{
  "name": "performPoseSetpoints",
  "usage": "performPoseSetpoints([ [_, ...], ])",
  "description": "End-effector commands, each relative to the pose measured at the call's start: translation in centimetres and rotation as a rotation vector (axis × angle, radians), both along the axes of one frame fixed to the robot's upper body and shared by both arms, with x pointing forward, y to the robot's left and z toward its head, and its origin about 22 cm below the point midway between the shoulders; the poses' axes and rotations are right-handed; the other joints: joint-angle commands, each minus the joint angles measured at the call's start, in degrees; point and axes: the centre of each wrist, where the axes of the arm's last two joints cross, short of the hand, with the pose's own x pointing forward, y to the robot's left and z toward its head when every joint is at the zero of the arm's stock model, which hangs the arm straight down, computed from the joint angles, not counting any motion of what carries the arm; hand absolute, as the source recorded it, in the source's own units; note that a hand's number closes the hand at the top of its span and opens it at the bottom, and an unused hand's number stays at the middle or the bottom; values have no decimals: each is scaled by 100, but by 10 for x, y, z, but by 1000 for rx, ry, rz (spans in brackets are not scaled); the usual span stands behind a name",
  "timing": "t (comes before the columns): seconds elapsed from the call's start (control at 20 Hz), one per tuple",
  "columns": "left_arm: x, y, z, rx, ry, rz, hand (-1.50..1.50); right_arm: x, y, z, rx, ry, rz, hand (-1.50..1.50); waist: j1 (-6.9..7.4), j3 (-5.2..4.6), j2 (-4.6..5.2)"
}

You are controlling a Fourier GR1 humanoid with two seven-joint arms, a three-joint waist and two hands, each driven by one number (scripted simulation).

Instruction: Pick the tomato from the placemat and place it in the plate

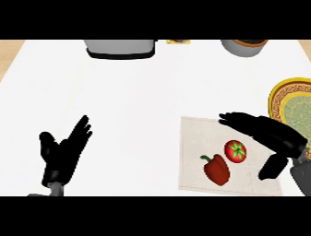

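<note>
A red tomato (236,151) with a green stem lies on the pale placemat (197,138) at the lower right. A red bell pepper (216,169) lies just left of it on the same mat. My right hand (270,133) hovers over the mat's right side, open, fingers stretched past the tomato's far side and thumb hanging down to its right; it touches nothing. The plate (278,99), yellow-rimmed with a green centre, sits at the right edge beyond that hand. My left hand (62,152) rests open at the lower left, fingers up.
At the counter's far edge stand a grey boxy appliance with a black base and a grey plant pot (243,47), with a small object (178,42) between them. Wooden floor shows beyond the white counter on both sides.
</note>
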Motion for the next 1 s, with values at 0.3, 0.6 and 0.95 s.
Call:
performPoseSetpoints([
  [0.3, 0, 4, -11, 1, -4, -19, 0, 6, 18, -33, -60, 11, 11, -150, 11, 0, 5],
  [0.6, 13, -4, 4, 16, 8, -5, 0, 16, 29, -52, -192, 5, 97, 150, 46, 2, 14],
  [0.95, -7, -16, 7, 5, 0, 0, 0, 15, 32, -67, -154, -77, 124, 150, 38, 2, 4],
])
